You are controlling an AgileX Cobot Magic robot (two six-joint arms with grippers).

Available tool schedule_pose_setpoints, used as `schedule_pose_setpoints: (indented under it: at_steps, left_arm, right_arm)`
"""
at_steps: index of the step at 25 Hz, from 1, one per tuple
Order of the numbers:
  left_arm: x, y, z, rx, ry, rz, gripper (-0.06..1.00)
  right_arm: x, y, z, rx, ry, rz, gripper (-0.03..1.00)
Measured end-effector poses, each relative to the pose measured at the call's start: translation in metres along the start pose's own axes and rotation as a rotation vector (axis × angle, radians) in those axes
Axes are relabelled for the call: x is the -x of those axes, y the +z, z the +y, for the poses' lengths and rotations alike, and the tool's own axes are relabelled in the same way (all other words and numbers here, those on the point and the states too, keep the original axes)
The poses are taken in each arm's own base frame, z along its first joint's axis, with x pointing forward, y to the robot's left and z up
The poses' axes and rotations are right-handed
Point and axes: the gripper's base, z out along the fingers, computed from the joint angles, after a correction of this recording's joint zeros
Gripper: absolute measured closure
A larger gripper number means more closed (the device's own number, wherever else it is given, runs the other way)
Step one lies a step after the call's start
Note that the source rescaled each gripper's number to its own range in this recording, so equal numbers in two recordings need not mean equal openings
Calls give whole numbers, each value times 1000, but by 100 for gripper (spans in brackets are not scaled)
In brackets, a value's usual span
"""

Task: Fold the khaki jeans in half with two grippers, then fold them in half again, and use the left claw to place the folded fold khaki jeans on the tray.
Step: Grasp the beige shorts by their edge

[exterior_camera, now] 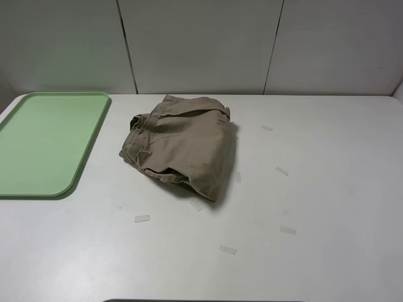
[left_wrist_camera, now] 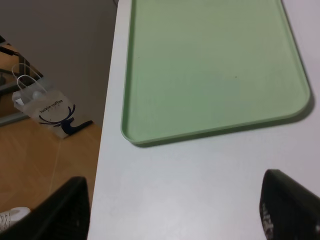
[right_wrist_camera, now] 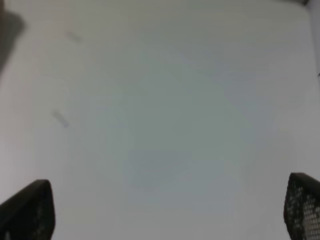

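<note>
The left gripper (left_wrist_camera: pixel 175 210) has its jaws spread wide with nothing between them, above bare desk (exterior_camera: pixel 327 207) just beside the near short rim of the pale green tray (left_wrist_camera: pixel 215 65). The right gripper (right_wrist_camera: pixel 165 210) has its jaws spread even wider, also holding nothing, over plain desk surface. Only the wrist views show the grippers, and only the left one shows a white paper bag (left_wrist_camera: pixel 47 110) on the wooden floor (left_wrist_camera: pixel 45 165) past the desk's left edge. Only the high view shows the khaki shorts (exterior_camera: pixel 182 148) whole. They lie in a loosely folded, rumpled bundle near the middle of the desk's far edge, apart from the tray in the far left corner, with the gathered waistband facing the tray. Short tape strips (exterior_camera: pixel 142 219) lie around them.
</note>
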Motion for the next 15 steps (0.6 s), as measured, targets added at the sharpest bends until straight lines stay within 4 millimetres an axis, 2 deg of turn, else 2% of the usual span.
schedule_pose_setpoints:
  at_steps: [3,7,10,15]
  left_arm:
    - [0,0,0,0,0,0,22]
    - [0,0,0,0,0,0,22]
    - [0,0,0,0,0,0,22]
    - [0,0,0,0,0,0,22]
  right_arm:
    - [-14,-28,6,17,28,-94,-3]
    - [-34,-47,11,49,19,-159,-3]
    - [-55,-51,15,58,19,-189,-3]
    - [-84,-44,19,67,42,-216,-3]
